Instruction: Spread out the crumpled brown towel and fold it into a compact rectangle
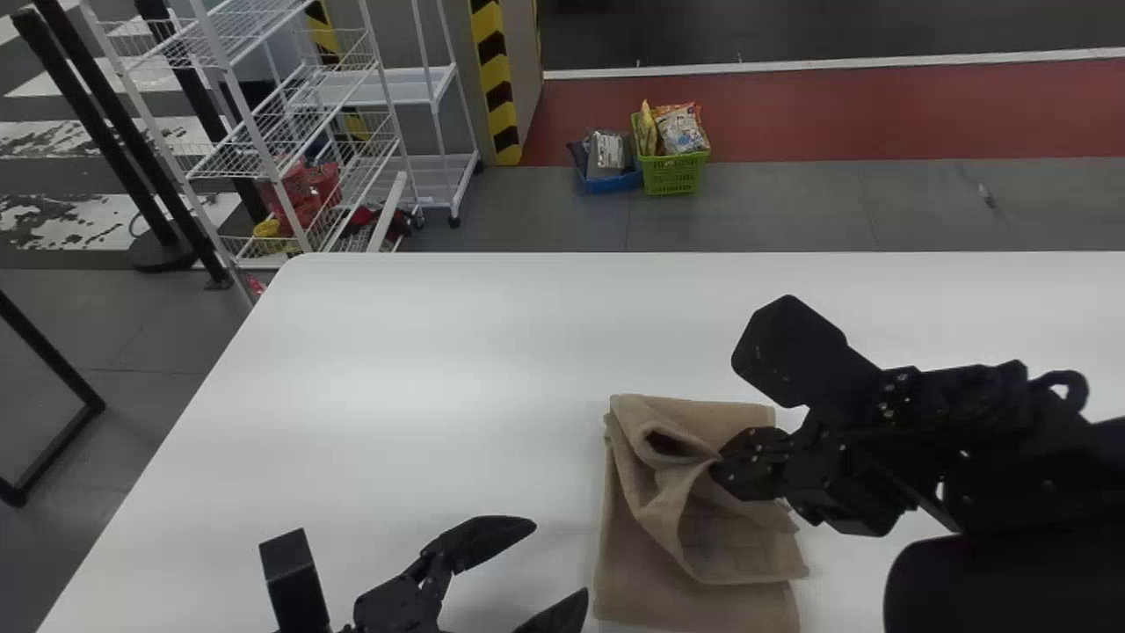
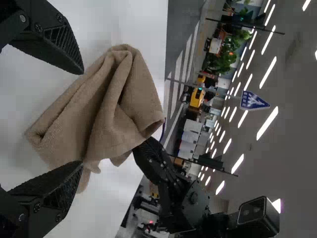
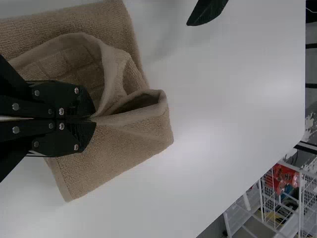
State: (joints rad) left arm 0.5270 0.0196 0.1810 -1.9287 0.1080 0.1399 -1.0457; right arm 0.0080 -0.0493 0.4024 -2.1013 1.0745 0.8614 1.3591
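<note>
The brown towel (image 1: 668, 563) lies on the white table, partly folded, its upper layer raised in a loose bulge. My right gripper (image 1: 725, 462) is closed on that raised layer from the towel's right side. The right wrist view shows the right gripper (image 3: 94, 120) pinching the edge of the towel (image 3: 114, 148). To the towel's left, my left gripper (image 1: 562, 563) stands open and apart from it. In the left wrist view the left gripper (image 2: 81, 119) has its fingers spread, with the towel (image 2: 114, 99) beyond them.
The white table (image 1: 395, 369) extends to the left of and behind the towel. Past its far edge, a green basket (image 1: 672, 174) and a blue bin (image 1: 611, 180) stand on the floor. A white wire rack (image 1: 290, 132) is at the back left.
</note>
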